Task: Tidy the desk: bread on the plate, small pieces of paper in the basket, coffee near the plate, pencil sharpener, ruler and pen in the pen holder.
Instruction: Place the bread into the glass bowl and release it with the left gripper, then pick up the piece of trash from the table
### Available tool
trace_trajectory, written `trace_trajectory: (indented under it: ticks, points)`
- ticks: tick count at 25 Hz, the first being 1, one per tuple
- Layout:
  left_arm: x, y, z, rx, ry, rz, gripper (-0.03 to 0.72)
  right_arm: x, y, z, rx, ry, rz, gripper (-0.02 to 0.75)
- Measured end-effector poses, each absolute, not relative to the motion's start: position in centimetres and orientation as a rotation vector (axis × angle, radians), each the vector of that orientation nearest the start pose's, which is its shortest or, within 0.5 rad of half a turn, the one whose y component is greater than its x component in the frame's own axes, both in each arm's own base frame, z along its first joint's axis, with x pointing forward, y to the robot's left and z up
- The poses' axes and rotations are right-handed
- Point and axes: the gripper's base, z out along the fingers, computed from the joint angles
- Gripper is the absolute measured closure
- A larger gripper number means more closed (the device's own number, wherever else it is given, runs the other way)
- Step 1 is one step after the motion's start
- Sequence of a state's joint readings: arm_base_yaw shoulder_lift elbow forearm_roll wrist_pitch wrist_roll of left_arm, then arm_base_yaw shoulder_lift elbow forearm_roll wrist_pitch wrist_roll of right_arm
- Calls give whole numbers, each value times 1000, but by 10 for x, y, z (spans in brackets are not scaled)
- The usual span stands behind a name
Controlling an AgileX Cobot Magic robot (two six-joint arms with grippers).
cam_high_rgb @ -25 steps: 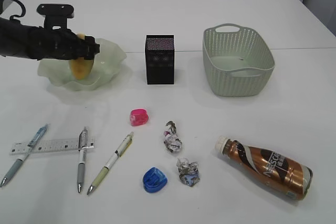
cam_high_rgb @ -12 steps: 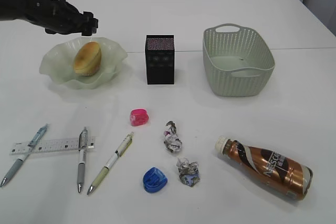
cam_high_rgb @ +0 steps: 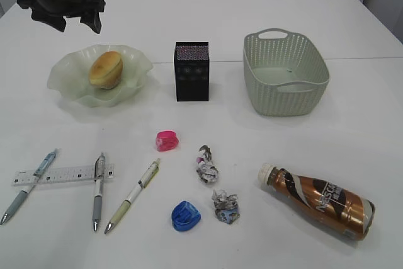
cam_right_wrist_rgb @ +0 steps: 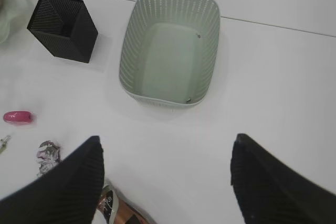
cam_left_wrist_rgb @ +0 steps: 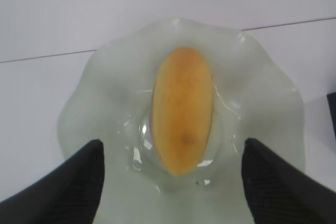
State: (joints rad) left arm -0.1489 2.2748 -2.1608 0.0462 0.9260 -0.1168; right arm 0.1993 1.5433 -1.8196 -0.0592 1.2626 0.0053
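A golden bread lies in the green plate. The left hand hovers above it, fingers spread and empty; the right hand is likewise spread and empty. The paper wads, coffee bottle, sharpeners, ruler and pens lie loose on the surface.

From my remote station, I watched the left gripper let go of the bread and lift clear of the plate. A second earlier its jaws had been down over the plate with the bun upright between them. The gripper rose and drew back toward the far left corner of the desk, jaws spread wide, while the bun settled on its side in the dish.
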Motion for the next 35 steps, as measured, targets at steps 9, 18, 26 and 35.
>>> trace_trajectory:
  ticks: [9,18,26,35]
  points:
    - [493,-73,305,43,2620,-80,103,307,65,445,-234,2463,130,158]
    - [463,-75,356,45,2549,-163,123,306,69,445,-238,2464,191,158]
    - [406,-67,403,45,2520,-178,292,305,73,446,-240,2463,256,158]
    - [335,-49,408,48,2581,-53,309,305,76,439,-253,2486,263,158]
